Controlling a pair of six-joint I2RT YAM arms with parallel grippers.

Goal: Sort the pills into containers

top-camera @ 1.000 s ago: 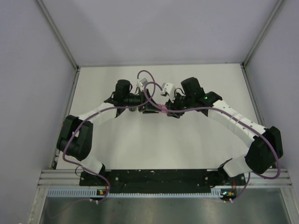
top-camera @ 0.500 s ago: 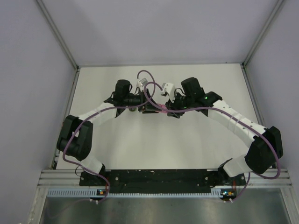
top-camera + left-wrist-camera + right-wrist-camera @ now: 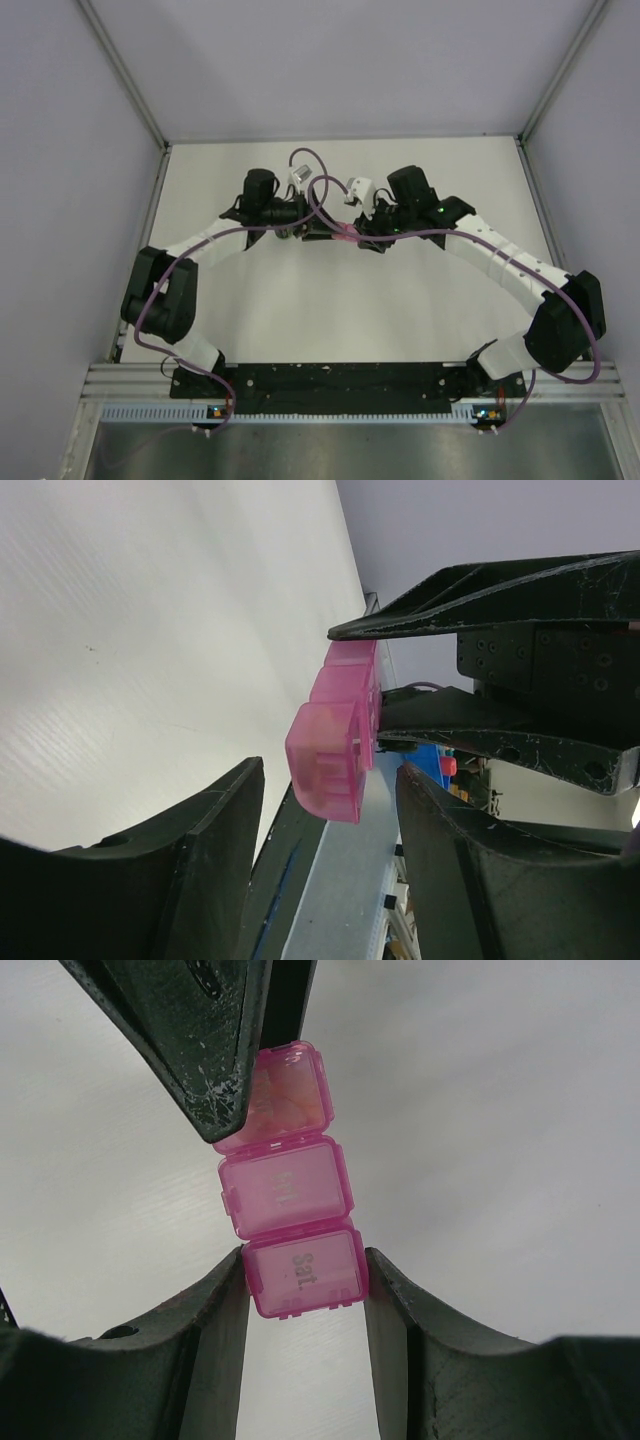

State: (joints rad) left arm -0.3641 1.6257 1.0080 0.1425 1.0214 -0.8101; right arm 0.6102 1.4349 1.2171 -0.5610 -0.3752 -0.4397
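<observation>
Clamped, at the right gripper [image 3: 305, 1272], on a small bright-pink translucent plastic pill box [image 3: 285, 1190]: one black finger [image 3: 200, 1340] flat against each side wall of the end compartment lettered "Sat.". Seen from the right wrist as a straight row of three joined square compartments running away from that grip. Lettering on the middle lid too blurred to read; something orange-tinted dimly behind the lid of the far one.

At that far end, flanked by the black fingers of the left gripper [image 3: 330, 780], parted wider than the box. From the left wrist, a clear gap on either side between the box's rounded end and those fingers. From the right wrist, overlapped at one corner of the far compartment by one left finger [image 3: 205, 1050]: touching or only in front, cannot tell.

Lengthwise between the two grippers, one end toward each. Over a plain white table [image 3: 400, 300], near the middle of its far half; lifted clear of it. From above, its pink middle showing between the two grippers, set nose to nose.

Farther out, a white-and-black left arm [image 3: 205, 243] and right arm [image 3: 495, 255] reaching in from either side, elbows bowed outward, bases on a black plate [image 3: 340, 378] at the near edge. Along both, purple cables [image 3: 318, 190], looping above the wrists. Around the table, pale grey walls [image 3: 350, 60].
</observation>
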